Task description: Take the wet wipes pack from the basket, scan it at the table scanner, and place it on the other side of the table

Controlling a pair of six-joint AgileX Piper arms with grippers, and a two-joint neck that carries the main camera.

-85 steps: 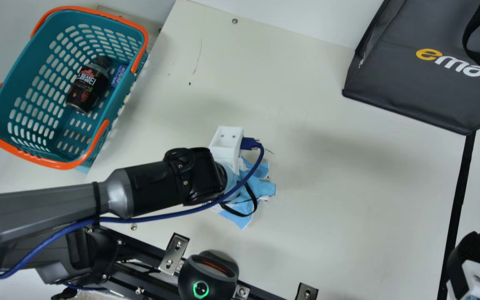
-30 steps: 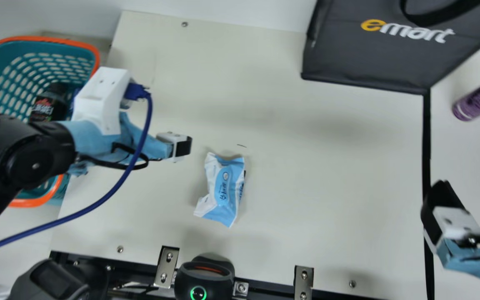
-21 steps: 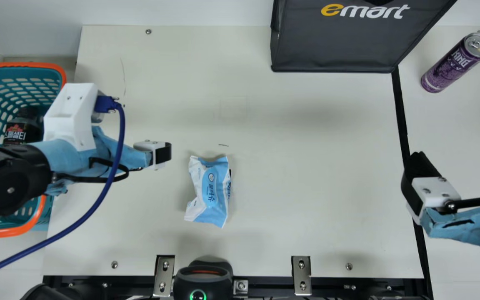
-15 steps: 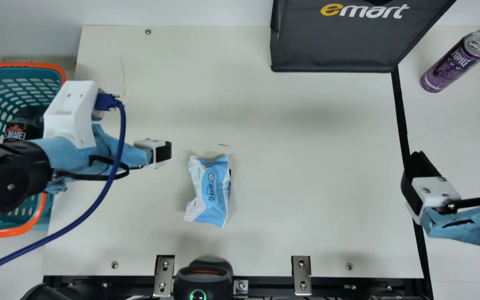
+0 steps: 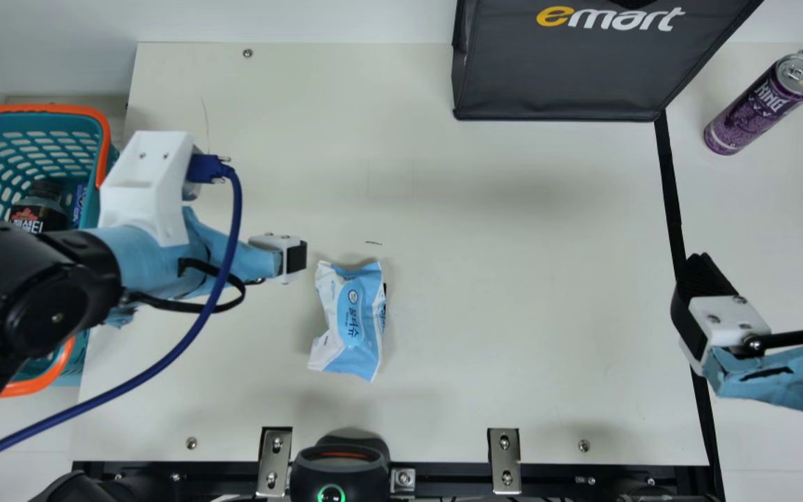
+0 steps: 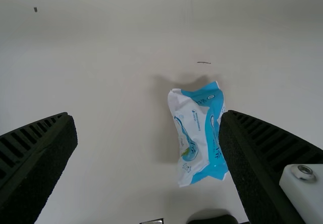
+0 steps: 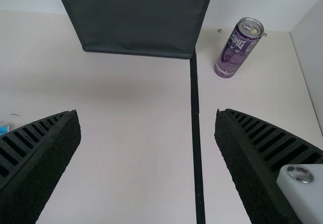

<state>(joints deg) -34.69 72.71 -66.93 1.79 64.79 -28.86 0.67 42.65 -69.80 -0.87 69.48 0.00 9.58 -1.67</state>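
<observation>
Blue and white, the wet wipes pack (image 5: 350, 317) lies on the counter (image 5: 513, 314), left of its middle and nearer the front edge, where the table scanner (image 5: 340, 470) stands. I judge the basket pick done; whether the scan has happened I cannot tell. The carry to the right edge's side, past the black tape strip (image 5: 670, 188), is left to do. My left claw (image 6: 149, 118) is spread wide near the pack, gripping nothing; my right claw (image 7: 148, 114) is wide and unladen too. I count one pack, one scanner, one dark shopping bag (image 5: 562, 77) by the back edge, one purple can (image 5: 757, 111), and one basket (image 5: 46, 108) with one dark bottle (image 5: 39, 209) inside.
</observation>
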